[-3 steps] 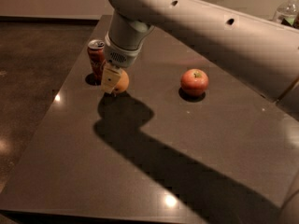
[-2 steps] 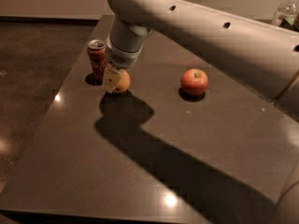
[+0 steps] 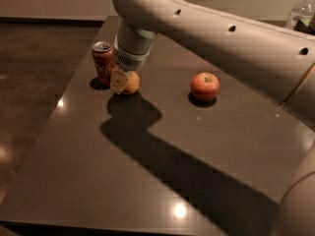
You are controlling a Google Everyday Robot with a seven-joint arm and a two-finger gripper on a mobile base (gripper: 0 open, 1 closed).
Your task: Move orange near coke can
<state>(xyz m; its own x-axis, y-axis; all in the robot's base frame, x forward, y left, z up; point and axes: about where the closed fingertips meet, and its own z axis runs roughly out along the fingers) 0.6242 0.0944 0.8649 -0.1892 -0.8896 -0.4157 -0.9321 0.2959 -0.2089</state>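
The orange (image 3: 133, 84) sits at table level right next to the coke can (image 3: 102, 63), a red can with a silver top standing upright at the table's left side. My gripper (image 3: 120, 81) reaches down from the large pale arm (image 3: 211, 38) and is right at the orange, covering its left part. The orange's right half shows beside the gripper. The can stands just left of the gripper, very close to it.
A red apple (image 3: 204, 86) lies on the dark table (image 3: 162, 181) to the right of the orange. A clear plastic bottle (image 3: 301, 14) stands at the far right back. The table's left edge runs close to the can. The arm's shadow crosses the table.
The arm and gripper have shifted only very slightly. The orange has shifted slightly to the right; the can and apple stay where they were.
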